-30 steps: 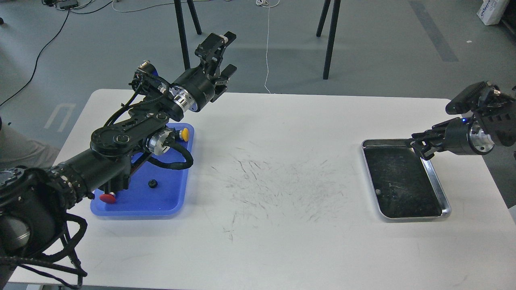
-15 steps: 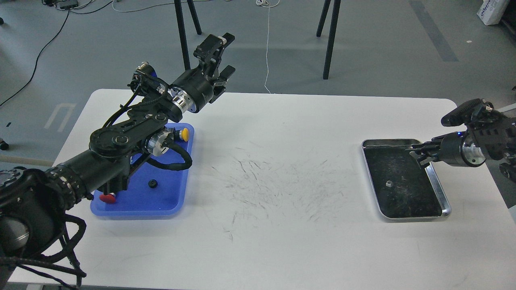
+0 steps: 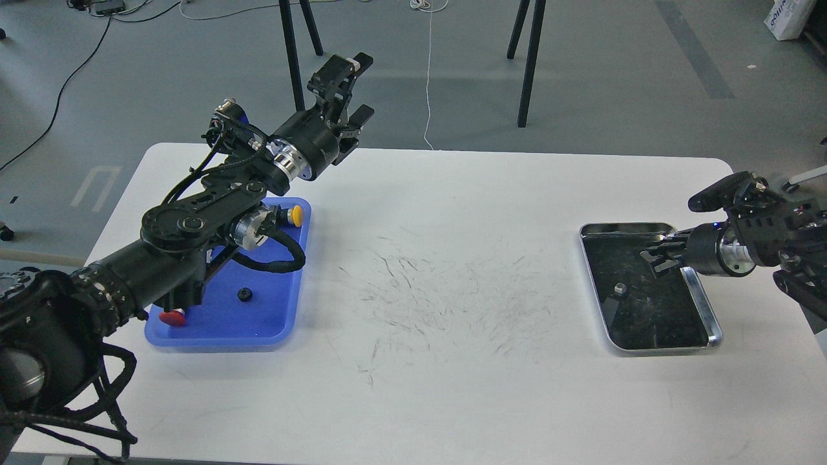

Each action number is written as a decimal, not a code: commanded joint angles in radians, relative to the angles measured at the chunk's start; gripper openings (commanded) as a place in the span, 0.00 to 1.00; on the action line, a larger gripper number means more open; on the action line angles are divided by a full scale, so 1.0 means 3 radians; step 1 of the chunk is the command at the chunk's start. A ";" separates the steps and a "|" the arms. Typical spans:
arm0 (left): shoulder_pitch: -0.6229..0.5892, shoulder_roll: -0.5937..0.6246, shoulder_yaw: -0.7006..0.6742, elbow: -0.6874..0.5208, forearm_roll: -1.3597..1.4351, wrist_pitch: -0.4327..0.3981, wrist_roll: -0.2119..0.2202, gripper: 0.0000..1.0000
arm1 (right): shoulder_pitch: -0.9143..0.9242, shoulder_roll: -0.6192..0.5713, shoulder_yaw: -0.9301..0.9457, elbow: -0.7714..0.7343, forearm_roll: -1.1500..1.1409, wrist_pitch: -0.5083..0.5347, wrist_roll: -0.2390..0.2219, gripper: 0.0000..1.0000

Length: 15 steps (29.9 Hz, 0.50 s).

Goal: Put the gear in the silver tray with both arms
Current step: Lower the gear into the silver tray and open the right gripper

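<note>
White table (image 3: pixel 452 361): silver tray (image 3: pixel 701 303) beneath right claw (image 3: pixel 654 258).

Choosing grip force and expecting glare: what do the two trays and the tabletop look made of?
The silver tray looks like polished metal: bright mirror rim, dark scratched reflective bottom. The blue tray is probably plastic: uniform saturated colour, soft sheen, rounded moulded rim. The table seems a matte white laminate, scuffed with dark marks; its core cannot be judged.
</note>
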 commanded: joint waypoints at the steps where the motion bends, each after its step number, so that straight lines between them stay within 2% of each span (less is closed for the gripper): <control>1: 0.0010 0.0000 0.0000 0.0000 0.0000 0.0000 0.0000 1.00 | -0.0032 0.0009 0.0004 -0.0016 0.0000 -0.0003 0.0000 0.06; 9: 0.0030 0.0000 0.0005 0.0000 0.0000 0.0005 0.0000 1.00 | -0.0058 0.0004 0.0019 -0.0021 0.0005 -0.0008 -0.0008 0.11; 15: 0.0041 0.0000 0.0005 0.0000 0.0000 0.0005 0.0000 1.00 | -0.0088 0.0004 0.0019 -0.0016 0.0005 -0.0048 -0.0023 0.34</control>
